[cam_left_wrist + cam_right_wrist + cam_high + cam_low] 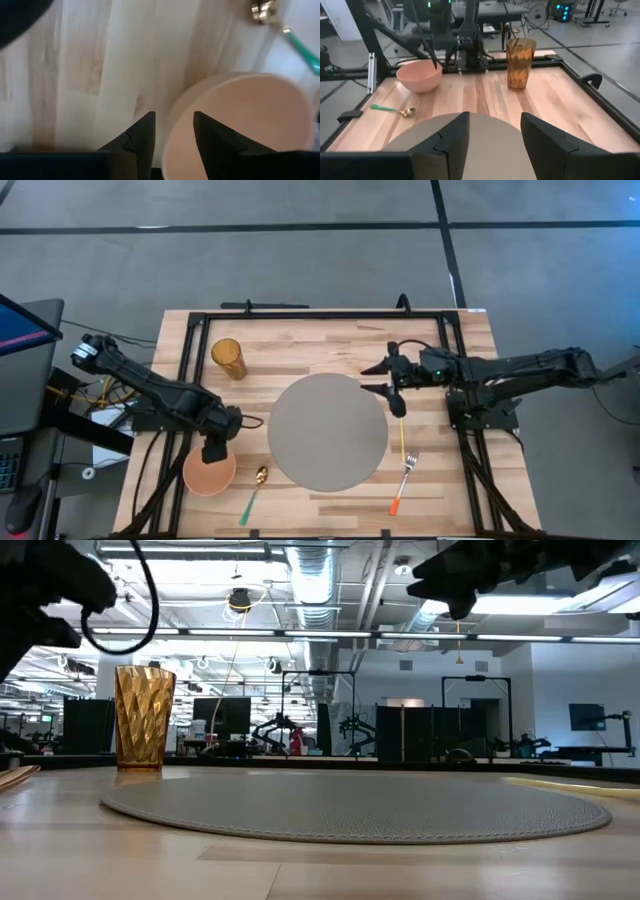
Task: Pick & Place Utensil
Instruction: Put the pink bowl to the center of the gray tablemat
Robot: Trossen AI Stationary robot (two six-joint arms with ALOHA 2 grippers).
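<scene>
The spoon (256, 484), gold-bowled with a green handle, lies on the table (330, 340) just off the placemat's (327, 431) near-left edge, beside the pink bowl (208, 473). A fork (404, 476) with an orange handle lies off the placemat's near-right edge. Which utensil is meant is not stated, and neither is held.

The left end effector (213, 450) hangs over the bowl's rim on its far side. Its fingers (142, 135) stand a little apart and straddle that rim, with nothing gripped that I can see. The right end effector (394, 388) hovers high over the placemat's right edge, fingers apart and empty, above the fork's side.

My reading is that the step in hand is still the approach. To do it well, the left arm should lift clear of the bowl first so the rim is not dragged. It should then cross to the spoon, turn the fingers square across the thin handle, and descend until they nearly meet the wood before closing. Gripping the handle mid-length should keep the spoon level. A golden cup (229, 359) stands beyond the placemat's far-left edge, out of the way.
</scene>
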